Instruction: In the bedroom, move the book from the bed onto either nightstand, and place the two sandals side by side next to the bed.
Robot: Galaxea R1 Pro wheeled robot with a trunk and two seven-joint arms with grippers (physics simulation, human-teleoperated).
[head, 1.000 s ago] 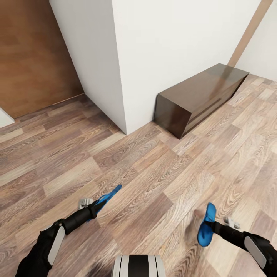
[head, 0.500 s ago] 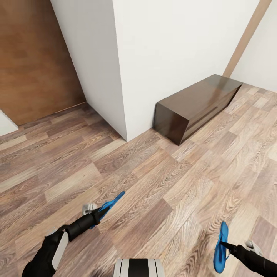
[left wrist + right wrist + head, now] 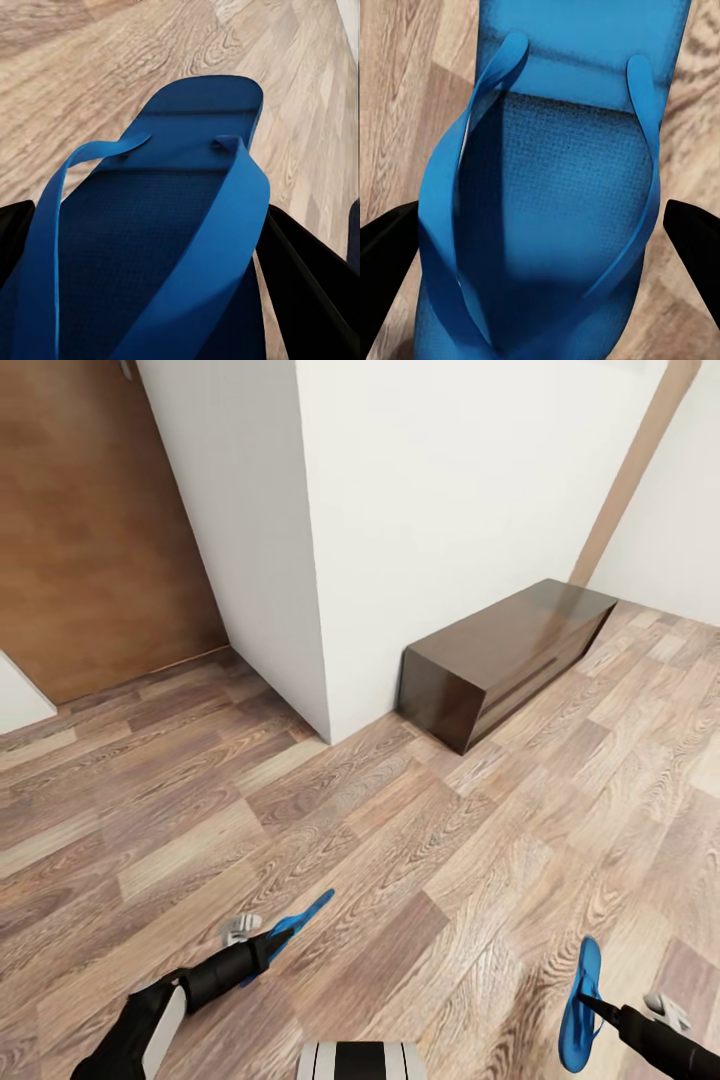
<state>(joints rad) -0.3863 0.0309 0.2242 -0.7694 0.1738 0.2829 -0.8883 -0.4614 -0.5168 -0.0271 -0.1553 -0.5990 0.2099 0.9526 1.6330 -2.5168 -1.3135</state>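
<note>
Two sandals point(image 3: 296, 923) point(image 3: 579, 1007) edge-up, long axes pointing forward, in claws.

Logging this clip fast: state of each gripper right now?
Left gripper: shut on a blue sandal.
Right gripper: shut on the other sandal.

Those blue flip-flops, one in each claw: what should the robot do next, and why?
Probably keep driving and turning to find the bed. The left gripper holds one sandal and the right gripper holds the other sandal, both off the wood floor. Ahead stand a white wall corner and a long low dark cabinet, so setting them down here seems premature.
</note>
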